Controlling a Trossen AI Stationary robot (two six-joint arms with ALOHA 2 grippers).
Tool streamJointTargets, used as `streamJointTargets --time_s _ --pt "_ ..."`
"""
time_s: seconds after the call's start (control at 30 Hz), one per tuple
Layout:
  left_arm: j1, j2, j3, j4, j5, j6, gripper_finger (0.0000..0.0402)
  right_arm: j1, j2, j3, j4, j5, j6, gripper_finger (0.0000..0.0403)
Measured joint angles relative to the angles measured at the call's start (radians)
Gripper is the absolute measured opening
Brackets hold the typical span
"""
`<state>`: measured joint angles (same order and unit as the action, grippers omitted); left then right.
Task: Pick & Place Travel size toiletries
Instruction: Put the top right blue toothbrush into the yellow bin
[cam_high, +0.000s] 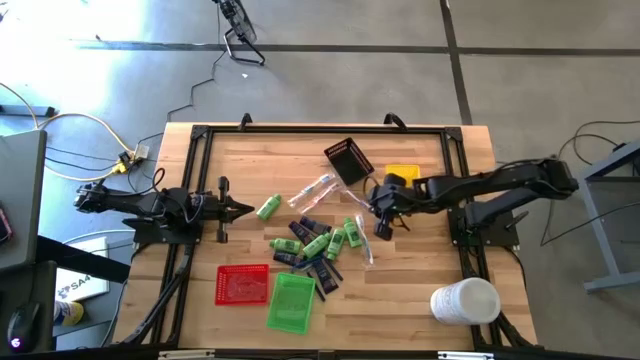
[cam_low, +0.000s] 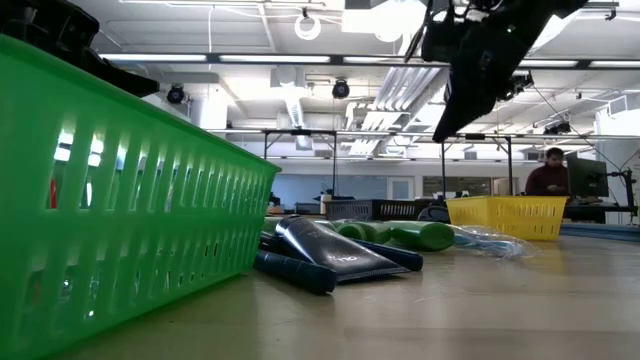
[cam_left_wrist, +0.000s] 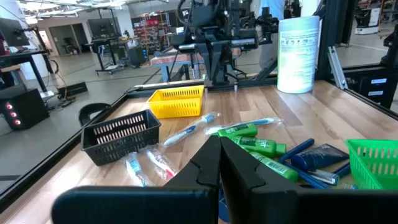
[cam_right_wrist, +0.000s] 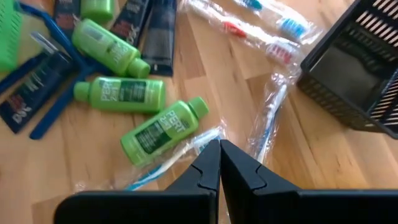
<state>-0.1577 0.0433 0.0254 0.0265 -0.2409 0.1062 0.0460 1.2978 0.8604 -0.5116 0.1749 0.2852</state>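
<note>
The wooden surface fills the frame's middle. A white cylinder stands at its lower right; green tray and red tray lie at lower centre, black tray and yellow tray at upper centre. The travel size toiletries lie scattered at centre. The right gripper, clenched and empty, hangs above their right edge. The left gripper, clenched and empty, sits at centre left.

bottles: bright green, dark print | packets: dark navy | toothbrush wrappers: clear, red and blue inside | trays: red, green, yellow, black lattice | cylinder: white | bench: pale wood planks
</note>
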Motion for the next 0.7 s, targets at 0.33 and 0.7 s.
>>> streamJointTargets --time_s 0.33,0.7 --pt "0.000 0.000 0.000 0.000 0.000 0.001 0.0003 -0.002 0.126 0.000 0.030 0.119 0.062 0.0003" --pt "0.000 0.000 0.000 0.000 0.000 0.001 0.0003 -0.002 0.209 -0.001 0.032 0.140 0.086 0.0010"
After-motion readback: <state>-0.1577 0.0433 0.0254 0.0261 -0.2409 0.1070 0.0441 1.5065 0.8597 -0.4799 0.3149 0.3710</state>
